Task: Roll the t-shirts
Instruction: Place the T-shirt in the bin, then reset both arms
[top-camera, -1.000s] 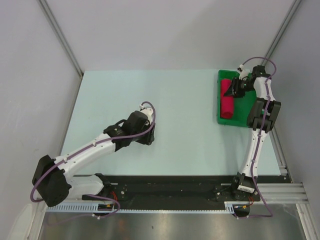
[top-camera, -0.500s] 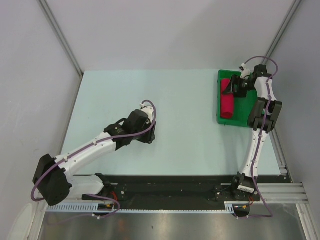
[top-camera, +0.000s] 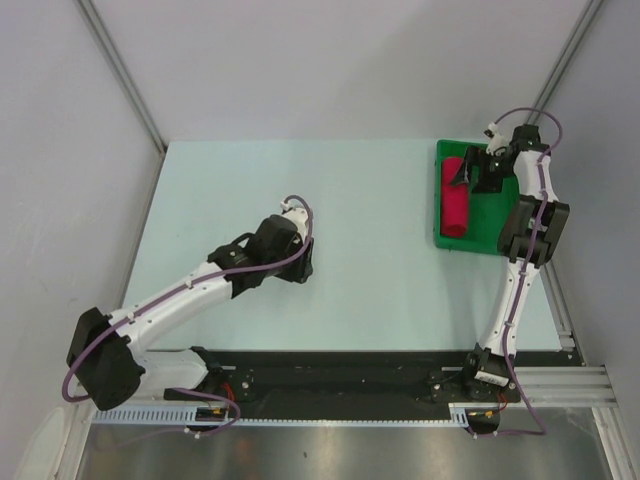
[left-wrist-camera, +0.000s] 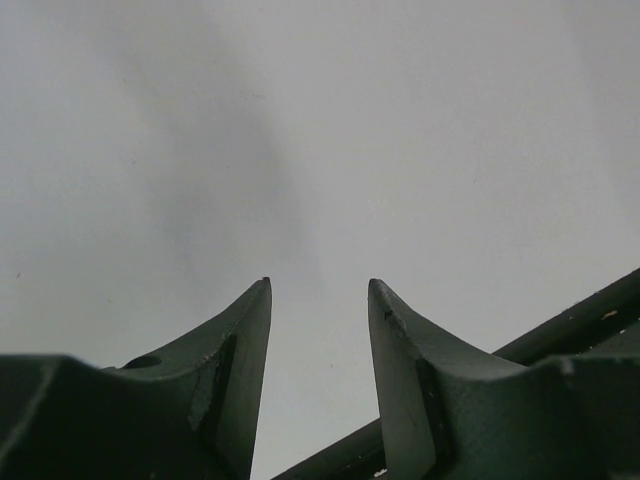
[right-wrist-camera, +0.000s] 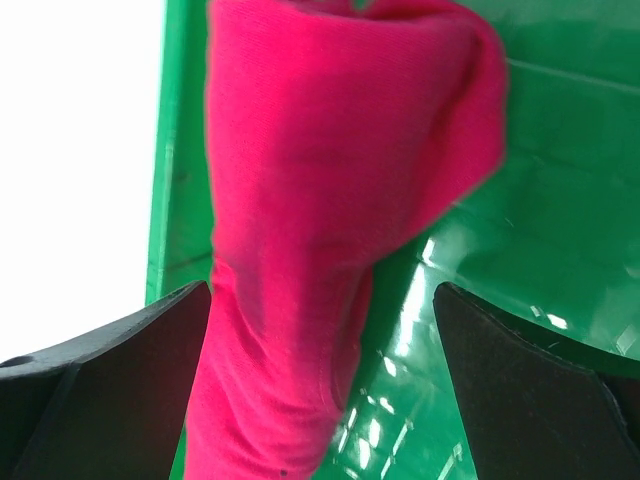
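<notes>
The crimson-red t-shirt (top-camera: 455, 200) lies rolled into a long bundle along the left side of the green tray (top-camera: 485, 220) at the table's far right. In the right wrist view the roll (right-wrist-camera: 320, 200) fills the middle of the frame. My right gripper (top-camera: 472, 172) hovers over the roll's far end, jaws wide open (right-wrist-camera: 320, 295) and holding nothing. My left gripper (top-camera: 300, 272) is over the bare table at centre-left, open and empty (left-wrist-camera: 320, 285).
The pale green table (top-camera: 300, 190) is walled by grey panels at the back and sides. A black rail (top-camera: 350, 370) runs along the near edge by the arm bases. The tray's right half (right-wrist-camera: 560, 180) is bare green plastic.
My right gripper has lifted and drawn back slightly toward the tray's far right, still over the roll. My left arm has barely moved.
</notes>
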